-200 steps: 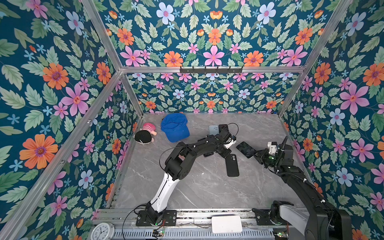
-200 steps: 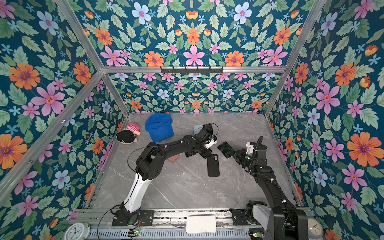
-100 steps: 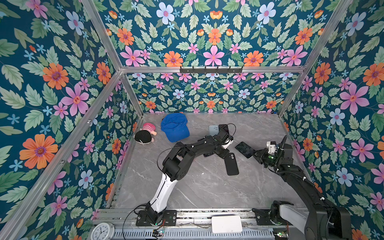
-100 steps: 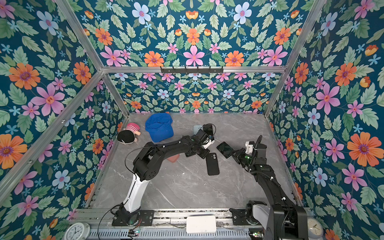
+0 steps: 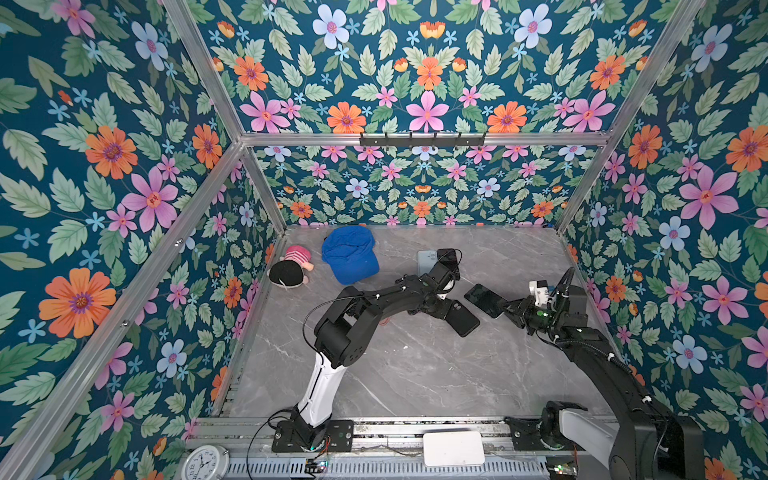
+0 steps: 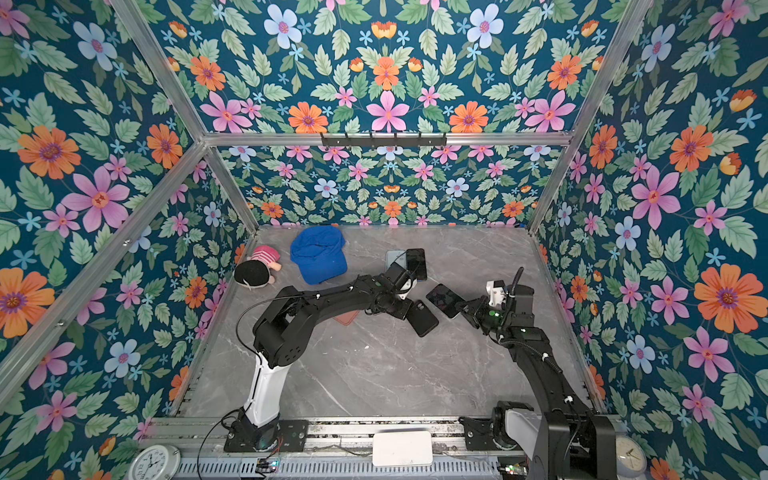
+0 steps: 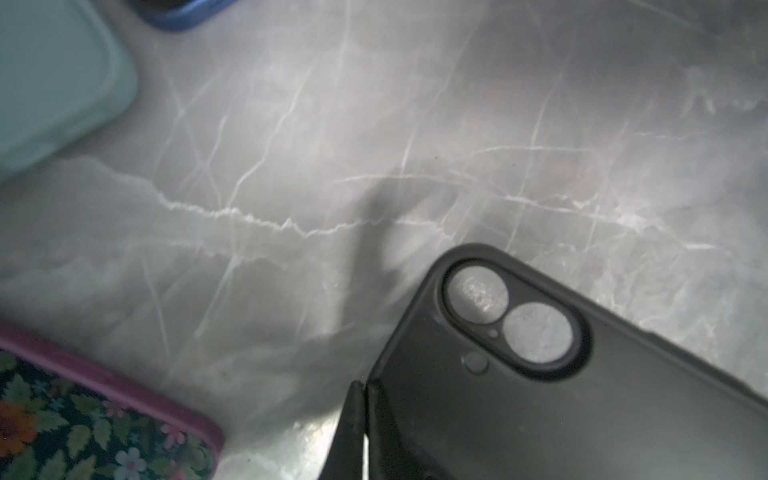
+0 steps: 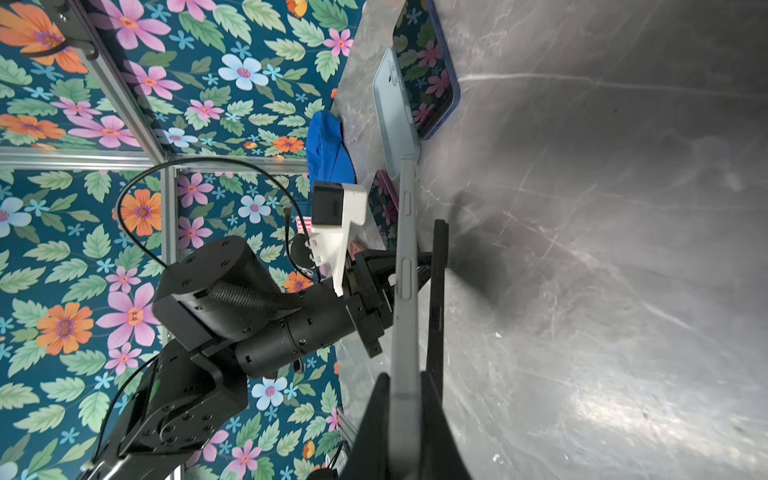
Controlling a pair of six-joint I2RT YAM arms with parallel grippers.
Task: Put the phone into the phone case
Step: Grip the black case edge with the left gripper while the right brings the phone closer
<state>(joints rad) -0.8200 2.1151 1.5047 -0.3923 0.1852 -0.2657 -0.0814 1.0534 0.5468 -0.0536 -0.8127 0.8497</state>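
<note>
The matte black phone case (image 7: 540, 374) was pinched by its edge in the closed left jaws. The slim grey-edged phone (image 8: 405, 291) was clamped by one end in the right jaws, just beside the case. Alignment was judged under way; next, the phone would have to be squared to the case's opening.

We see a grey marble tabletop (image 5: 415, 374). A blue cap (image 5: 350, 259) lies at its back, with a plush doll (image 5: 291, 268) just beside it toward the wall. On the cap's other side lie a pale blue case (image 5: 426, 262) and a blue-rimmed phone (image 5: 451, 259), touching.
</note>
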